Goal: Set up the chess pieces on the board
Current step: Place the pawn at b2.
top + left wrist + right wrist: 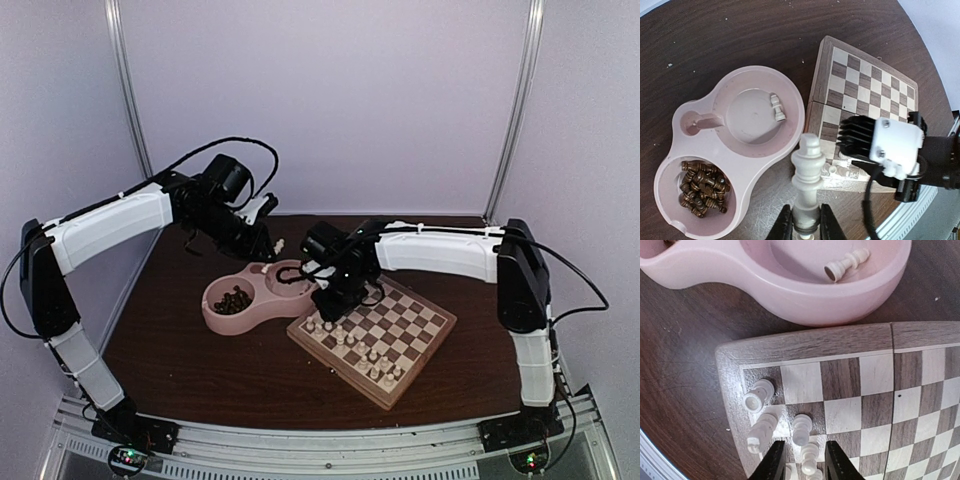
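Note:
The wooden checkered board point(412, 316) lies right of centre, with a row of white chess pieces point(352, 347) along its near-left edge. My left gripper point(266, 246) hovers above the pink dish, shut on the base of a tall white piece point(808, 167) that points away from its fingers point(784, 226). My right gripper point(805, 449) hangs over the board's point(805, 342) left corner. Its jaws stand open on either side of a standing white pawn point(810, 454), with a gap on each side. More white pieces point(759, 395) stand on the corner squares beside it.
The pink double-bowl dish point(222, 320) sits left of the board point(875, 80). One bowl holds several dark brown pieces point(702, 187). The other holds one white piece point(776, 107) lying on its side, also seen as the lone white piece point(846, 264) in the right wrist view.

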